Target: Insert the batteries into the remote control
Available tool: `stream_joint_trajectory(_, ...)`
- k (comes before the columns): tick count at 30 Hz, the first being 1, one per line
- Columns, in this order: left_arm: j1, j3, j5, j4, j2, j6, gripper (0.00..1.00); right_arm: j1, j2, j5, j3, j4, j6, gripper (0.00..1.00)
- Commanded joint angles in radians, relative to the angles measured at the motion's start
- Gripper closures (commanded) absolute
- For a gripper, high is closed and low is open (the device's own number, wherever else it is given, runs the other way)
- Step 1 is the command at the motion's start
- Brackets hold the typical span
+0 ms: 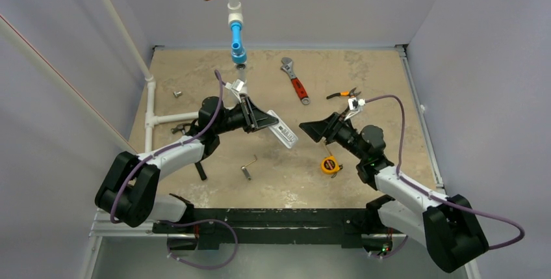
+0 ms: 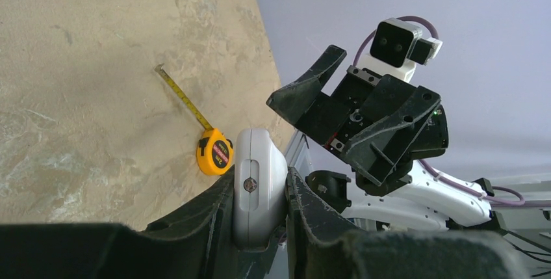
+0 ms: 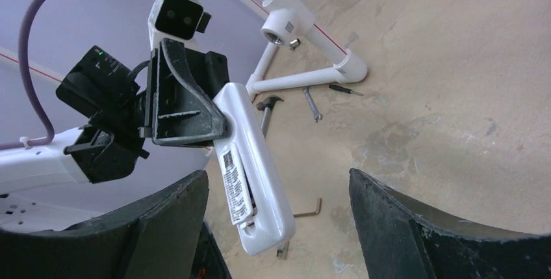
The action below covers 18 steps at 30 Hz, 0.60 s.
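My left gripper (image 1: 274,123) is shut on one end of the remote control (image 1: 284,135), a slim white slab held tilted above the table. In the left wrist view the remote's rounded end (image 2: 258,181) is clamped between both black fingers. In the right wrist view the remote (image 3: 256,175) shows its back, with a labelled cover (image 3: 234,185) that looks slightly lifted at its lower end. My right gripper (image 3: 279,191) stands open, facing the remote's free end; the remote hangs just beyond its fingertips, nearer the left finger (image 3: 162,227), touching neither. Batteries are out of view.
A yellow tape measure (image 1: 331,164) and a hex key (image 1: 249,167) lie below the remote. A red-handled wrench (image 1: 295,80) and pliers (image 1: 343,93) lie further back. White pipe pieces (image 1: 153,113) run along the left edge; orange and blue fittings (image 1: 234,25) hang at the back.
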Motion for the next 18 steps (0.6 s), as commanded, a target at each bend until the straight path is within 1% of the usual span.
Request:
stream_joint_trajectory(1, -0.003, 0.031, -0.001, 0.068, 0.003, 0.004, 1.0, 0.015, 0.028, -0.012, 0.015, 0.078, 0.019, 0.21)
stream_joint_trajectory(8, -0.002, 0.027, 0.011, 0.105, 0.008, -0.003, 1.0, 0.036, 0.084, -0.052, 0.038, 0.069, 0.03, 0.21)
stream_joint_trajectory(14, -0.003, 0.032, 0.014, 0.092, 0.001, 0.006, 1.0, 0.058, 0.139, -0.116, 0.072, 0.099, 0.025, 0.21)
stream_joint_trajectory(18, -0.002, 0.034, 0.013, 0.086, -0.001, 0.01, 1.0, 0.072, 0.166, -0.125, 0.087, 0.114, 0.026, 0.22)
